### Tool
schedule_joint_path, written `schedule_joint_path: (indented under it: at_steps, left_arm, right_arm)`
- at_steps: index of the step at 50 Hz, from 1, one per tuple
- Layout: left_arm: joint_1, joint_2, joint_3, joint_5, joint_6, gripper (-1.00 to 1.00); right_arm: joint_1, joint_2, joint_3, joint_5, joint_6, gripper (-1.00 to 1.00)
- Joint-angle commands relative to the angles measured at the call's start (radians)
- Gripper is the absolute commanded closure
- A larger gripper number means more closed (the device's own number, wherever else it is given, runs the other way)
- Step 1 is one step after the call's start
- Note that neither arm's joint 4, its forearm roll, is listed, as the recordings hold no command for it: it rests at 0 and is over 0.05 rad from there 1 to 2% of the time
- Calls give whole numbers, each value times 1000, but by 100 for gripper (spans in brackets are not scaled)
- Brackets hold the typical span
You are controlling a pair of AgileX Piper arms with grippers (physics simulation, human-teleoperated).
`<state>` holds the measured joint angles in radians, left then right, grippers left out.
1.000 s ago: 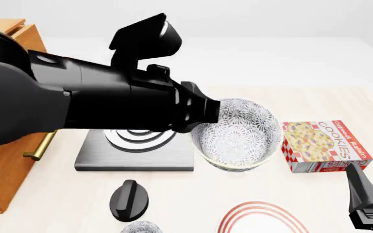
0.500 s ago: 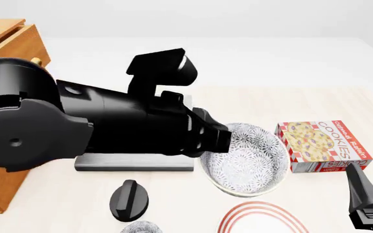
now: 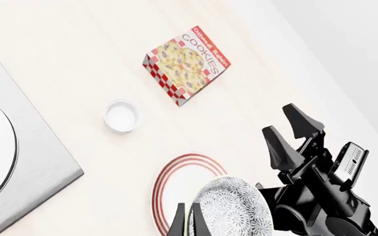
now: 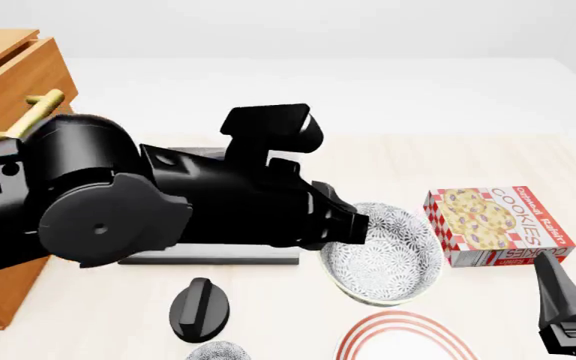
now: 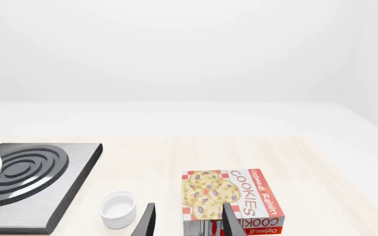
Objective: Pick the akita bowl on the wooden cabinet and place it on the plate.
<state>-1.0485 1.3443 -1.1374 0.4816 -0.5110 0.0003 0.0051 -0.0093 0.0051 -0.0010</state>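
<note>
I have the bowl (image 4: 386,255) pinched by its rim in the left gripper (image 3: 187,222) — plate (image 3: 175,183) just beyond the fingertips; right gripper (image 5: 187,220) spread, holding nothing.

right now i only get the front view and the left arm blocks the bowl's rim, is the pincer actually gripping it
Observer: Yes. In the left wrist view the left pincer has its fingers closed on the rim of the akita bowl.
Operator: is the bowl over the plate
Observer: Only partly. That view shows the bowl overlapping one side of the plate, with most of the red rings showing beside it.
Operator: anything hidden behind the arm
Observer: A small white cup stands on the table between the burner plate and the cookie box.
</note>
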Motion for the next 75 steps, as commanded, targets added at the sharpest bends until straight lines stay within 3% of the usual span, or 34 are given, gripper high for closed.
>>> schedule_joint_path:
  at_steps: [1,75]
  left_arm:
    - [14,43,0,-27,5,100]
    - [-10,220,-33,-121,-14,100]
  right_arm:
    - [0,0,0,0,0,-100]
    - [0,0,0,0,0,-100]
